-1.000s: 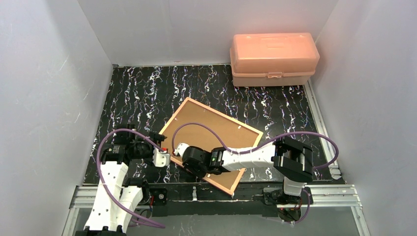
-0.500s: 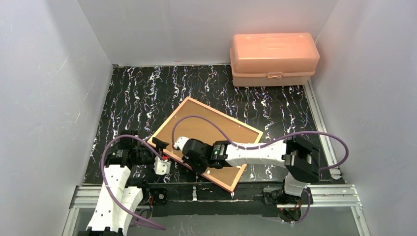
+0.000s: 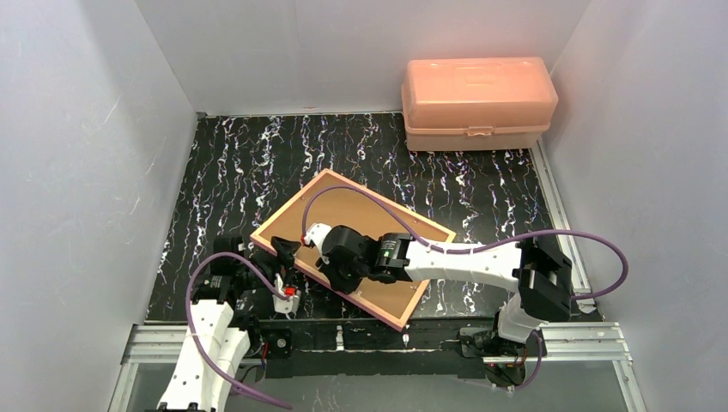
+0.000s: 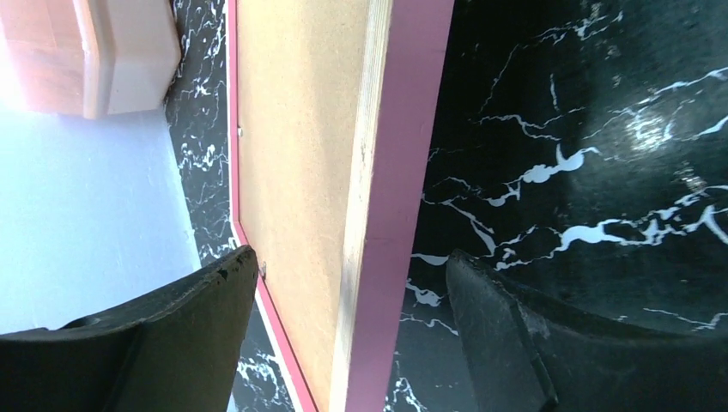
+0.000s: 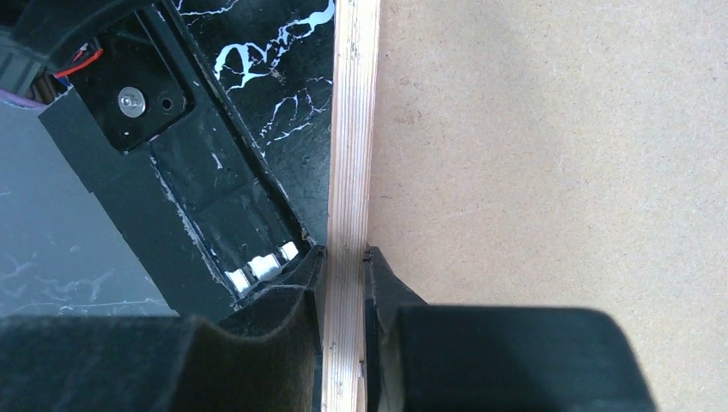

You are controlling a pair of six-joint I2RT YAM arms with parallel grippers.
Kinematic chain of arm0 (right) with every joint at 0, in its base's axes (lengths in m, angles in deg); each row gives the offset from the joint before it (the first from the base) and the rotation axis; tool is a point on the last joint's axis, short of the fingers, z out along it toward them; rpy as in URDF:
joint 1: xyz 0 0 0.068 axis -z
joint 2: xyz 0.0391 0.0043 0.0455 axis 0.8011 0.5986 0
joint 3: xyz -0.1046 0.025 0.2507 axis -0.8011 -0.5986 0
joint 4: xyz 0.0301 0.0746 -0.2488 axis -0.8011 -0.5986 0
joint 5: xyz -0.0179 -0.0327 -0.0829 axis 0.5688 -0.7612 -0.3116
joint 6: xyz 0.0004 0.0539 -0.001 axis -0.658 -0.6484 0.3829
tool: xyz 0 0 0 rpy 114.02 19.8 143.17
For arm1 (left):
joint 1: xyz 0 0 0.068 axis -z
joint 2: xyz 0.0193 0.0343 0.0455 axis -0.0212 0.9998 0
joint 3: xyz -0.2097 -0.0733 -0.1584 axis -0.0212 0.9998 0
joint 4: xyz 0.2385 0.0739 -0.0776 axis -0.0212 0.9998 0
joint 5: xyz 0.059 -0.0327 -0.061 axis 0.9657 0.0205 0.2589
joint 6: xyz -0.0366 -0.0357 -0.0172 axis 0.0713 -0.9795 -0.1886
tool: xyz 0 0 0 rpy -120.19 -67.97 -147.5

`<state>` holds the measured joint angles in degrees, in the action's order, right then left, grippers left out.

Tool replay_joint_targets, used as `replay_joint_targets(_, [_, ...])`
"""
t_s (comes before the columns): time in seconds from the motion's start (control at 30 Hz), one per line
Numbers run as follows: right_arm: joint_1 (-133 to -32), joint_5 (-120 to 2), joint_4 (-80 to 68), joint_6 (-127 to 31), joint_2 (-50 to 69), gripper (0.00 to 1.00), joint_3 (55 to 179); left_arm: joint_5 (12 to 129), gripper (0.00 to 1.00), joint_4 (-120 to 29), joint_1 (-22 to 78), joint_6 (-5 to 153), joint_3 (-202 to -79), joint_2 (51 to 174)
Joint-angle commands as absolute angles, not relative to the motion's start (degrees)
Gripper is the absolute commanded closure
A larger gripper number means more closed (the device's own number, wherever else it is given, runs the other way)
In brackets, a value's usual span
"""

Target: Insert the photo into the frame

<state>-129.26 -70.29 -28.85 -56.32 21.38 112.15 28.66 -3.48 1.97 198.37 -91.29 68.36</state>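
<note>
Frame (image 3: 391, 200): lies back-up and askew on the near half of the table, one corner pointing towards the arm bases, its thin pink-sided rim around a brown backing board (image 3: 352, 219).
Left gripper (image 4: 349, 257): at the frame's near-left edge, jaws wide apart and straddling the rim, one dark finger on the board side, the other over the table. Neither touches the frame.
Left arm: folded low at the near left, wrist turned towards the frame, a purple cable looping beside it.
Right gripper (image 5: 345, 253): pinched closed on the frame's rim, one finger on the outer side, the other on the inner side against the board.
Right arm: base at the near right, reaching low and leftwards across the frame, its purple cable arching over the board.
Overhead view alone: gives the frame's whole outline and both arms. The right wrist covers the pinch itself.
Left wrist view alone: shows the pink outer side of the rim next to the pale wood strip of its back.
Right wrist view alone: shows the layered wood of the rim clamped between the fingertips, and black parts of the left arm's base beyond the rim.
Table (image 3: 257, 163): black with white marbling, white walls on three sides.
Box (image 3: 476, 103): peach plastic, lid shut, far right against the back wall, well apart from the frame.
</note>
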Motion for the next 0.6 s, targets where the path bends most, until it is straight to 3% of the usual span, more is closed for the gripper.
replay_joint_targets(0.0, [-128.81,-67.74,-25.32,-56.44,18.68,0.99,117.36,25.9,0.22,-7.48,1.74,201.36,-91.56,72.15])
replay_joint_targets(0.17, [-128.61,-66.87,-26.1,-56.68,18.86,0.99,118.66,25.3,0.31,-10.06,1.74,205.31,-90.73,74.84])
replay_joint_targets(0.37, [-128.29,-67.1,-26.54,-56.72,19.0,0.99,119.42,23.91,0.65,-19.17,1.67,200.68,-89.77,73.47])
replay_joint_targets(0.43, [-128.05,-67.84,-27.19,-56.61,19.03,0.99,119.94,24.08,0.72,-19.65,1.74,199.21,-90.57,73.35])
replay_joint_targets(0.57, [-128.08,-72.15,-31.14,-54.91,19.09,0.62,122.33,24.04,0.81,-17.26,1.74,197.8,-92.81,72.53])
